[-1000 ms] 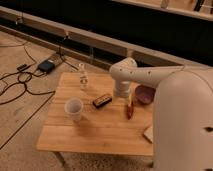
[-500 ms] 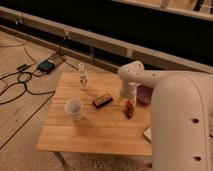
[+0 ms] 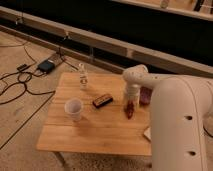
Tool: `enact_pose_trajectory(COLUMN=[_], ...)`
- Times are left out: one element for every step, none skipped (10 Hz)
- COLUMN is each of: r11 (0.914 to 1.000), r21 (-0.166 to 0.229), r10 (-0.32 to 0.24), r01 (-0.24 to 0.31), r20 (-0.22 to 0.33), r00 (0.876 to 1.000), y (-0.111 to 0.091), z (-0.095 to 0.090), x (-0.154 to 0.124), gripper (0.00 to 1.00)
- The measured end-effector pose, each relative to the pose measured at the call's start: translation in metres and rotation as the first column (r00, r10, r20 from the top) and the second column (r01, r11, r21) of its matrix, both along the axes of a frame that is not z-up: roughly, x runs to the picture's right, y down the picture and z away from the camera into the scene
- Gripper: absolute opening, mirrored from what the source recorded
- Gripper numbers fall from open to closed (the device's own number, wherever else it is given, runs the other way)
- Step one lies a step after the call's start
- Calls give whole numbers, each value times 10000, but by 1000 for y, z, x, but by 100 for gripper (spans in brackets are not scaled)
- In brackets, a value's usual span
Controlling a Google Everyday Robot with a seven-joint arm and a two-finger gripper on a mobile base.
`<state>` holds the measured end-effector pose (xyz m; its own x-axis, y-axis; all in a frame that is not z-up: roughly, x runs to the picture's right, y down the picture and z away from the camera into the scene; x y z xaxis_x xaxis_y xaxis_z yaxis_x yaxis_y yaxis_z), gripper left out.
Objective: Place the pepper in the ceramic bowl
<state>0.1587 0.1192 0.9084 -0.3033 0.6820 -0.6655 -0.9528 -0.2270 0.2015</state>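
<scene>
Wooden worktop [image 3: 100, 135] carries all items. White arm [image 3: 175, 115] reaches over its right side. Hand [image 3: 131, 100] is low beside the ceramic bowl [image 3: 145, 96]; it grips nothing. Pepper [image 3: 130, 110] lies directly beneath the hand, on the worktop.

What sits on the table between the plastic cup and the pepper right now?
In the camera view, a flat dark block lies between cup and pepper; the gripper hangs directly over the pepper.
</scene>
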Motion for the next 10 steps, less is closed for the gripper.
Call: enact_pose_trajectory(r11=[10000,9999,9998,9998,9998,9999,10000,9998,9991,9978], r21=[-91,-136,-170,-188,-184,-159,-72,102,287,476], r10=[7,29,61,78,56,19,-49,-205,-350,-491], r01=[-7,-27,-58,-72,-49,-11,53,198,327,451], r20=[83,132,197,287,387,476,598,734,828,864], r00=[10000,9999,9998,9996,9992,9989,9982,9971,9959,9951], y=[4,5,6,6,4,1,-6,-20,-34,-48], z=[4,6,8,9,10,9,7,2,-3,-9], x=[0,0,0,-1,-4,-7,-11,-18,-23,-25], gripper=[61,55,45,32,22,13,5,0,0,0])
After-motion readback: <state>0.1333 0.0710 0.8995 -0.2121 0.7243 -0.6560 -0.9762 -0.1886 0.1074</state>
